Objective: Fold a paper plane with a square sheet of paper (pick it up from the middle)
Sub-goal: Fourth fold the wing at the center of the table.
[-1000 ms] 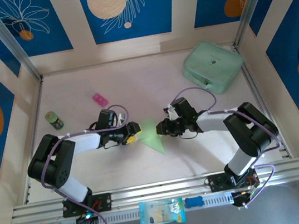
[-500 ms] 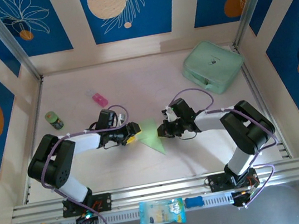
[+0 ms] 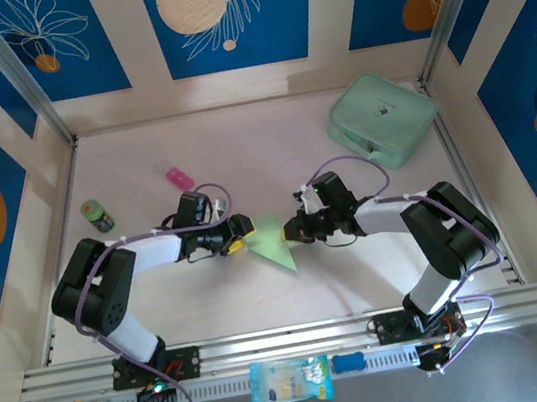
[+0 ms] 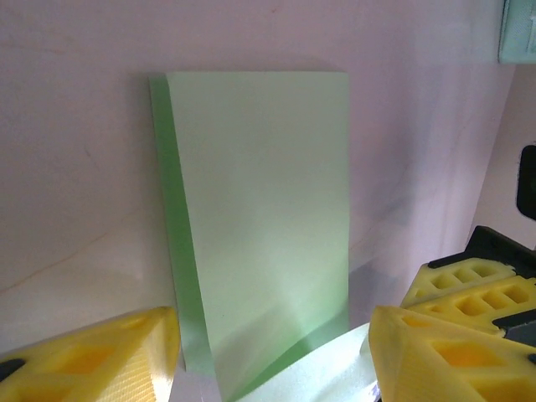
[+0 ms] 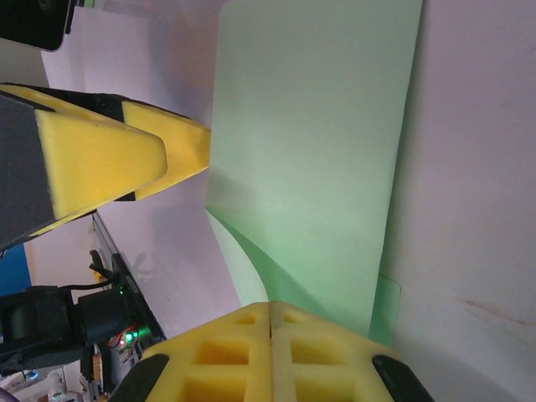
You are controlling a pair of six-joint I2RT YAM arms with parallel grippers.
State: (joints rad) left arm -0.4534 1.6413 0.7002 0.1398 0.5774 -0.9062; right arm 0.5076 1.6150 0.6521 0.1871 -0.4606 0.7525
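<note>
- Whitish table point(image 3: 261, 151) carries everything (blue-patterned walls around it).
- Mint case point(image 3: 383, 119) lies in the far right corner, well apart from both arms.
- Folded green paper point(image 3: 273, 241) lies at the table's middle, between the grippers, one point toward the near edge.
- Left gripper point(image 3: 241, 233): fingers apart, low at the paper's left edge.
- Right gripper point(image 5: 270, 318): pads pressed together on the paper's right edge, which curls up.

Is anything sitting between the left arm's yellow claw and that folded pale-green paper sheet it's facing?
Nothing visible does. The left gripper, open, straddles one edge of the folded pale-green paper sheet on the pale table. The right gripper is shut on another edge, not in the way.
</note>
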